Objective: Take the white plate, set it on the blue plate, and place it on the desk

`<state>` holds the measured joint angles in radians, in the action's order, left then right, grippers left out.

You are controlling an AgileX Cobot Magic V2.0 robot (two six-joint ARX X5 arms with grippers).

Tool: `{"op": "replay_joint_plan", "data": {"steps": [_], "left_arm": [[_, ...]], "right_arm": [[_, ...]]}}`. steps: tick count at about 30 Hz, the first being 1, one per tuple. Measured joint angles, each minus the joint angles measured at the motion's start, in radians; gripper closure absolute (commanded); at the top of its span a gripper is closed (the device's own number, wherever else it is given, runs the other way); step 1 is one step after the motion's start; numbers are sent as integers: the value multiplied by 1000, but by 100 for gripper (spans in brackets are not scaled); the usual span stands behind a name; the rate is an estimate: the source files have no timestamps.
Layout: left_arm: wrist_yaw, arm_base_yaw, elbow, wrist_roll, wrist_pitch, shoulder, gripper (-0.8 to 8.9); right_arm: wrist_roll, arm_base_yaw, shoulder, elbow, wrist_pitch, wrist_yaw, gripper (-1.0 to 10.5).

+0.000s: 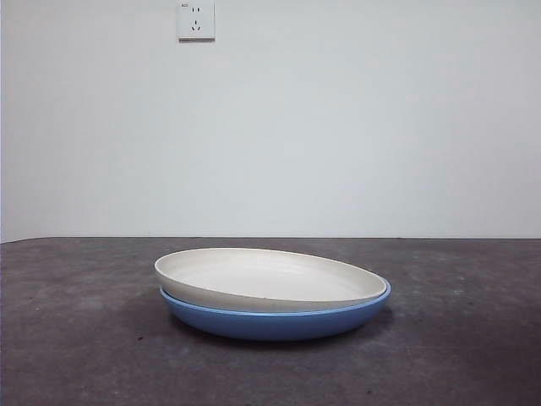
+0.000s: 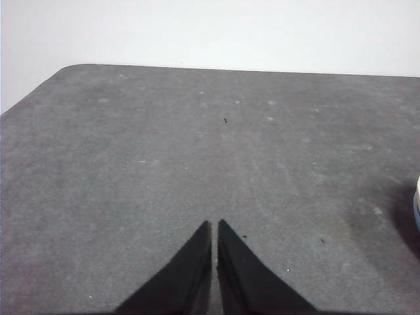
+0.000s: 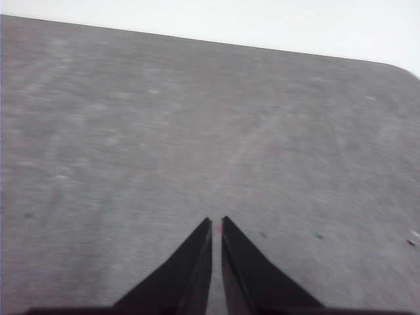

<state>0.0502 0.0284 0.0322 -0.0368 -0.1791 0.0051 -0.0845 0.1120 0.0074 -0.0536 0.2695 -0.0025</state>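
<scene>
on the counter [image 1: 76, 338] the white plate [image 1: 270, 277] is sitting tilted in the blue plate [image 1: 279, 321] — left pincer [image 2: 214, 224] and right pincer [image 3: 216, 221] both pressed together, holding nothing.

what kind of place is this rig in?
Probably a lab or test room, not a kitchen: a bare dark desk against a plain white wall with one power socket, and just the white plate sitting tilted in the blue plate.
</scene>
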Motion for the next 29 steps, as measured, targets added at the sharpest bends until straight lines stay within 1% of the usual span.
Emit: {"op": "replay_joint_plan", "data": {"steps": [3,16,29], "left_arm": [[0,0,0,0,0,0,797],[0,0,0,-2,0,0,797],[0,0,0,-2,0,0,797]], "right_arm": [[8,-1,-1,11,-27,33,924],[14,-93,-1,13,-35,33,924],[14,-96,-1,15,-43,33,924]]}}
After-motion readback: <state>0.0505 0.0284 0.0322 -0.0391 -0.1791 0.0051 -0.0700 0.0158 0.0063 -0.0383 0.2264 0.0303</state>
